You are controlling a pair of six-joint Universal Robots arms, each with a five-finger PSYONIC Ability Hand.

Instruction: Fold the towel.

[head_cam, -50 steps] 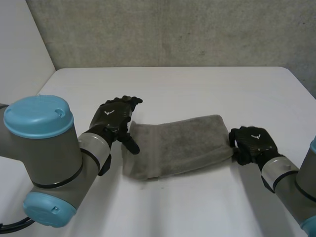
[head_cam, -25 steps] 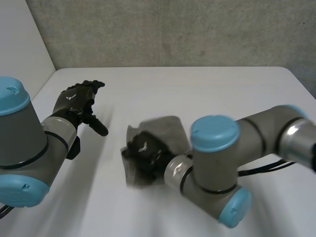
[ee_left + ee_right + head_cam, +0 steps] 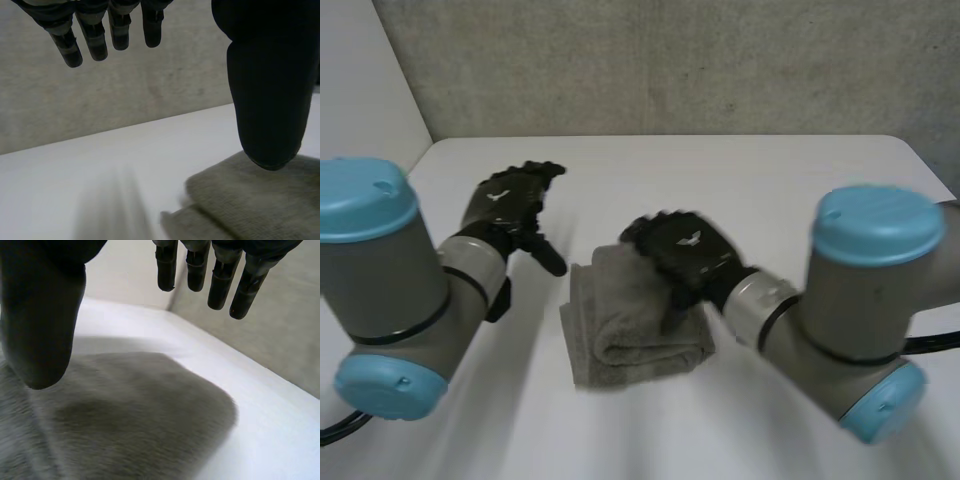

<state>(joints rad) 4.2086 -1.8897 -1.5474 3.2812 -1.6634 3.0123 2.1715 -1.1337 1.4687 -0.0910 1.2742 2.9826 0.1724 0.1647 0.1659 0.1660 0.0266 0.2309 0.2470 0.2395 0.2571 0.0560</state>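
Note:
The grey towel (image 3: 632,325) lies folded into a small thick bundle in the middle of the white table (image 3: 770,190). My right hand (image 3: 682,251) hovers over the towel's far right part, fingers straight and spread, holding nothing. In the right wrist view the towel (image 3: 130,410) spreads out below the open right hand (image 3: 42,315). My left hand (image 3: 510,210) is raised left of the towel, apart from it, fingers relaxed. In the left wrist view the towel (image 3: 250,200) lies below the thumb of the left hand (image 3: 267,85).
A grey wall (image 3: 670,60) runs behind the table's far edge. Bare table (image 3: 470,420) shows to the left and right of the towel and in front of it. My right arm (image 3: 850,320) reaches across from the right.
My right hand carried the towel's right end over to the left, folding it, then opened and lifted off. My left hand drew away to the left of the towel.

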